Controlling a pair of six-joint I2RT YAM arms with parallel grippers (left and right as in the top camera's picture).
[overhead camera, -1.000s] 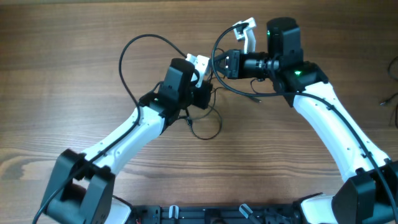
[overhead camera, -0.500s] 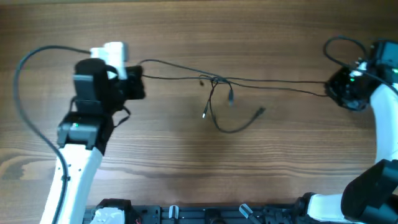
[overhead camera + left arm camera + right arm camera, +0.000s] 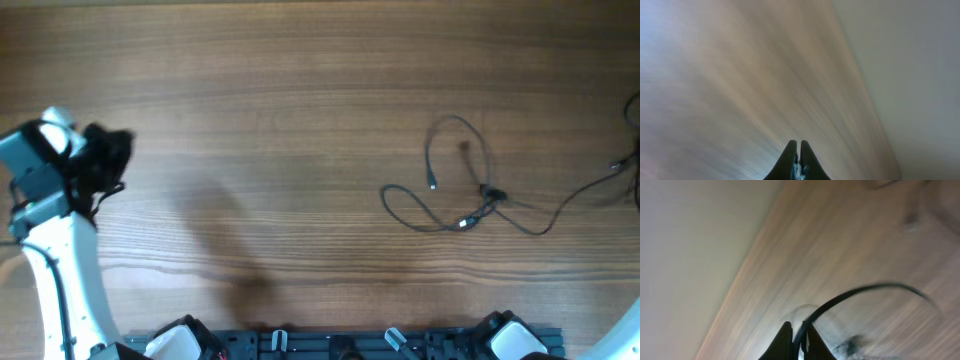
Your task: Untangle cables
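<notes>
Logging left tool [image 3: 797,146] pinched shut, empty; right tool [image 3: 796,328] clamped on one strand of cables [image 3: 489,193], rest knotted on table [image 3: 300,100] far right of left tool (wrist views blurred). Risk: one-sided pull cinching them tight.

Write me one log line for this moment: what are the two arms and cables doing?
left gripper: shut | right gripper: shut on cables | cables: knotted, lying on table

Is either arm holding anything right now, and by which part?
The right gripper pinches a thin black cable by its cord; the left gripper is shut, empty.
</notes>
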